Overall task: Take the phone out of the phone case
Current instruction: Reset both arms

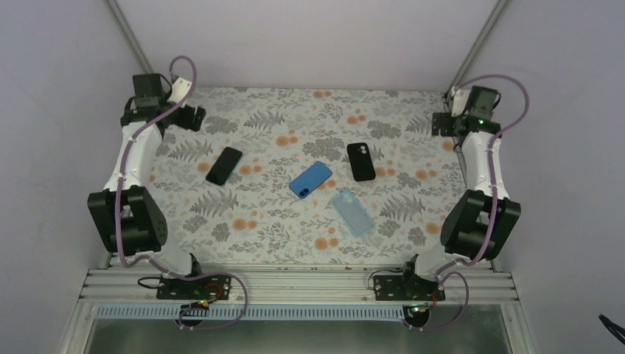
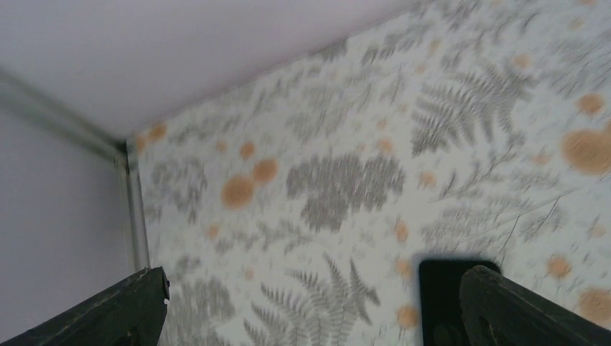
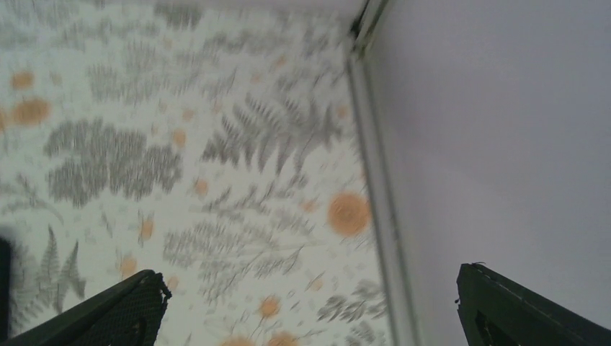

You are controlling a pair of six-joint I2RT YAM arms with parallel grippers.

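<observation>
Floral-printed cloth covers the table point(image 1: 280, 236), and four flat things lie near the middle of the top view. A blue phone point(image 1: 309, 179) sits tilted at the centre. Just below and right of it lies a pale blue case point(image 1: 351, 212), close by but apart from it. From this height it cannot be told whether the blue phone wears a case of its own. Above and right of the blue phone lies a black handset point(image 1: 360, 161), back up with its camera lenses showing. Well to the left lies a black phone point(image 1: 223, 166) with a plain dark face. The left gripper point(image 1: 191, 116) hovers at the upper left of the table and the right gripper point(image 1: 442, 124) at the upper right, both well apart from the phones. In the left wrist view the fingers point(image 2: 137, 306) stand at opposite lower corners of the frame, spread wide and gripping nothing. The right wrist view shows its fingers point(image 3: 130, 306) spread just as wide, also gripping nothing.
</observation>
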